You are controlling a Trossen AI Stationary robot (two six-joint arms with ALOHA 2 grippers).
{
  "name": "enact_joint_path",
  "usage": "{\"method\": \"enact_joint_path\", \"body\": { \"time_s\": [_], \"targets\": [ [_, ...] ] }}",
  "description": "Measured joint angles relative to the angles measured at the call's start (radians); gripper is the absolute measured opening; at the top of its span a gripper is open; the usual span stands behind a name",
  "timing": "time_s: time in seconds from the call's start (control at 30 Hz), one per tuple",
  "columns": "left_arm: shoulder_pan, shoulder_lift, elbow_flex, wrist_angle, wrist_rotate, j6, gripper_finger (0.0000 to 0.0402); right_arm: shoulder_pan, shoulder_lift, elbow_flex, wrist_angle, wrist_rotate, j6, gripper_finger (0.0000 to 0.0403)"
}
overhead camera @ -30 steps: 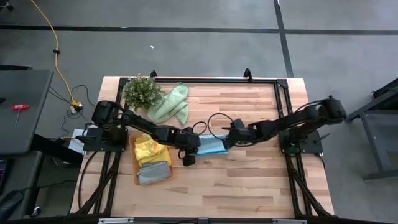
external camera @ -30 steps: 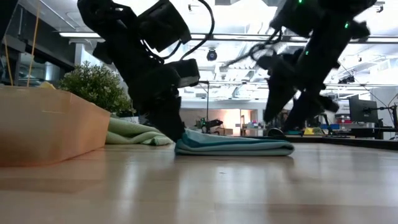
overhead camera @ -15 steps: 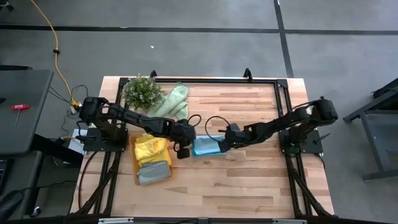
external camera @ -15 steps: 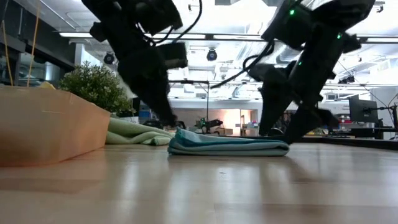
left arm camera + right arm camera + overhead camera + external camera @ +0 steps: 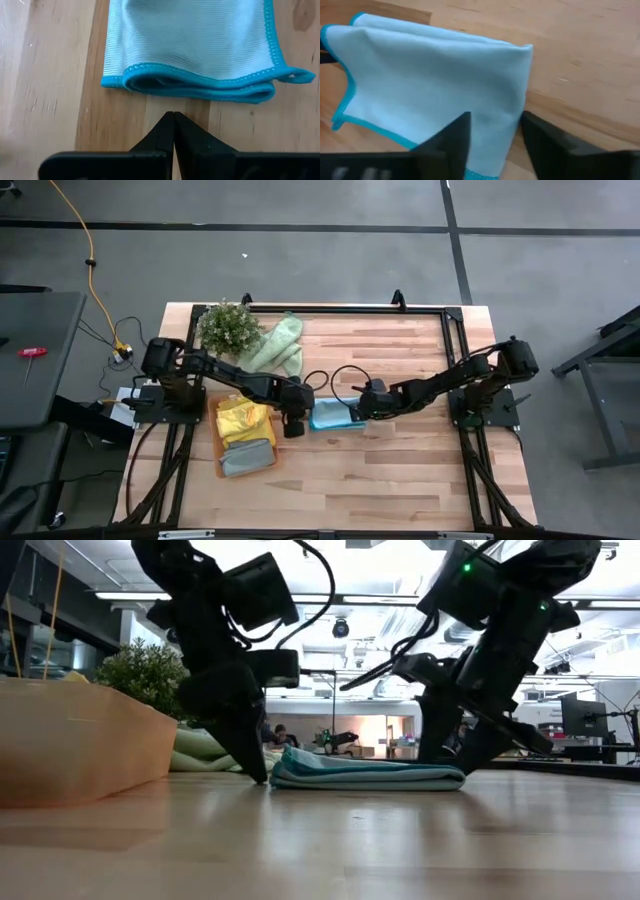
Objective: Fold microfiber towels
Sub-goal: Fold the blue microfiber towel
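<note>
Blue towel (image 5: pixel 331 415): folded into a flat rectangle of several layers, lying mid-surface between the two pincers; ribbed microfibre weave with a darker stitched turquoise hem.
Left pincer (image 5: pixel 173 116): fingers pressed together to a point, empty, tip on the wood just beside the towel's folded edge, not touching the cloth.
Right pincer (image 5: pixel 492 132): fingers spread, one over the towel's end and one past its edge, straddling that edge; nothing visibly pinched.
Other towels: a yellow towel (image 5: pixel 240 420) and a grey towel (image 5: pixel 246 457) lie folded in the orange tray (image 5: pixel 214 442); a pale green towel (image 5: pixel 276 348) lies loosely bunched beside the plant (image 5: pixel 228 328).
Surface (image 5: pixel 400 470): light wooden planks, smooth, with visible grain.
Risk, dragging: the soft stack probably slides readily on smooth wood; a sideways pull by the right pincer could shift the layers and open the fold.
Risk, partial grip: closing on the top layer alone would likely peel it off and undo the rectangle.
Risk, snagging: the left tip sits close to the hem; a slight advance could catch the hem and rumple the edge.
Risk, transfer: a limp cloth lifted from one end would likely sag and unfold before reaching the tray.
</note>
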Motion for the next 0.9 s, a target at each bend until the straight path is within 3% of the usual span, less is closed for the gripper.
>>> {"method": "enact_joint_path", "body": {
  "time_s": [0.2,0.27,0.37,0.7,0.9],
  "targets": [
    [0.0,0.019,0.0,0.05,-0.031,-0.022,0.0,0.0,0.003,-0.002,-0.017,0.032,0.013,0.0038],
    [0.0,0.022,0.0,0.072,-0.035,-0.026,0.0,0.0,0.003,-0.001,-0.013,0.036,-0.012,0.0011],
    [0.001,0.025,-0.002,0.102,-0.035,-0.064,0.0,0.0,-0.014,0.002,-0.064,0.037,-0.023,0.0016],
    [-0.014,0.029,-0.003,0.166,-0.035,-0.12,0.0,0.0,-0.253,-0.003,-0.55,0.085,-0.111,0.0002],
    [-0.034,0.034,-0.005,0.312,0.001,-0.119,0.0,0.001,-0.372,-0.003,-0.551,0.084,-0.113,0.0001]
  ]
}}
